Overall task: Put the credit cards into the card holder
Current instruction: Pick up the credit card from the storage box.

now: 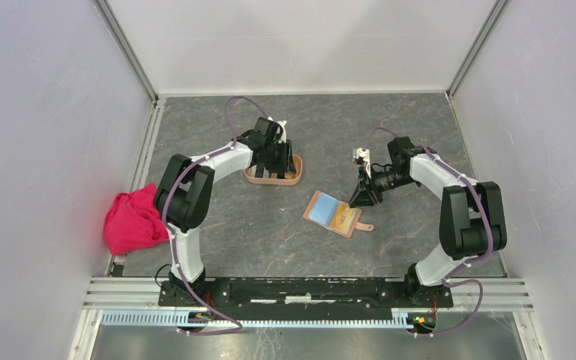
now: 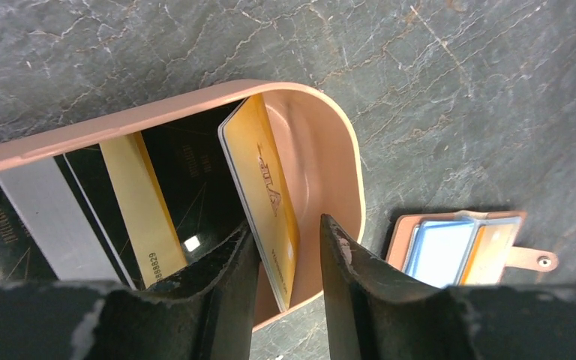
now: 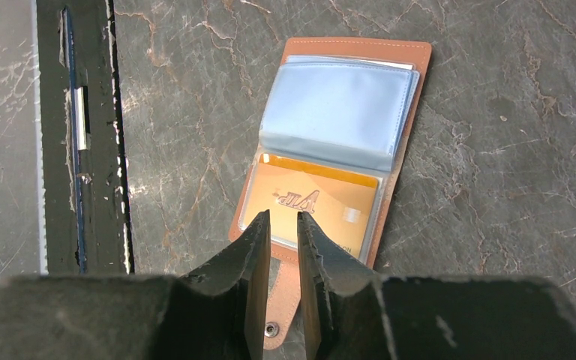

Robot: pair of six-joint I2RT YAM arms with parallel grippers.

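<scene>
The grey marbled tabletop [image 1: 217, 232] carries a pink open box [image 1: 255, 178] left of centre, an open brown wallet [image 1: 335, 213] near the middle, and a red cloth [image 1: 129, 221] at its left edge.

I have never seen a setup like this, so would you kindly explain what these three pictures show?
The overhead picture shows two robot arms bolted at the near edge of a grey stone-look table. The other two come from cameras on their wrists. The left gripper stands over a pink open box, its fingers apart around an upright gold card; more cards lie inside. The right gripper, slightly open and empty, hovers over an open brown wallet holding another gold card. A red cloth lies at the left.
</scene>
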